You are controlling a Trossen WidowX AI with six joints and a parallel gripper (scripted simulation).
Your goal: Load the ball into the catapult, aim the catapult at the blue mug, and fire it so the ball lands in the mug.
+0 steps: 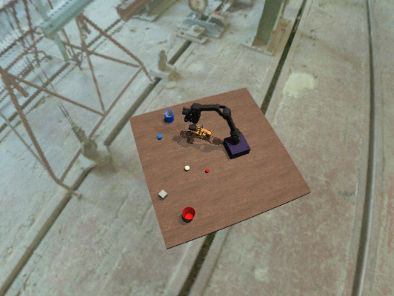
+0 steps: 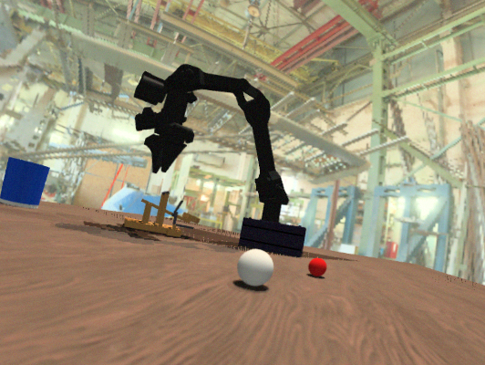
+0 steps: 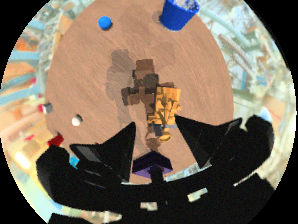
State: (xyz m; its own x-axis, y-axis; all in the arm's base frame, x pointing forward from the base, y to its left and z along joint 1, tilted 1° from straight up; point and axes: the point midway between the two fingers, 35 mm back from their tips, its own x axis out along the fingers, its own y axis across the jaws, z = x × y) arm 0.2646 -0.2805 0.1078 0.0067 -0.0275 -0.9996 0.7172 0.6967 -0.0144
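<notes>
The orange catapult (image 1: 206,133) (image 2: 161,214) (image 3: 167,102) stands on the table with its long arm sloping down toward the robot's base. No ball can be made out on it. My gripper (image 2: 160,171) (image 3: 154,121) is open and empty, pointing down above the catapult, apart from it. The blue mug (image 1: 169,116) (image 2: 25,182) (image 3: 176,17) stands upright beyond the catapult. A white ball (image 1: 187,168) (image 2: 255,267) (image 3: 76,120), a small red ball (image 1: 207,170) (image 2: 317,266) and a blue ball (image 1: 159,137) (image 3: 104,22) lie apart on the table.
A red cup (image 1: 189,214) stands near the table's front corner in the top view, and a light grey cube (image 1: 163,194) lies near the left edge. The dark purple base block (image 1: 237,148) (image 2: 272,237) (image 3: 150,167) carries the arm.
</notes>
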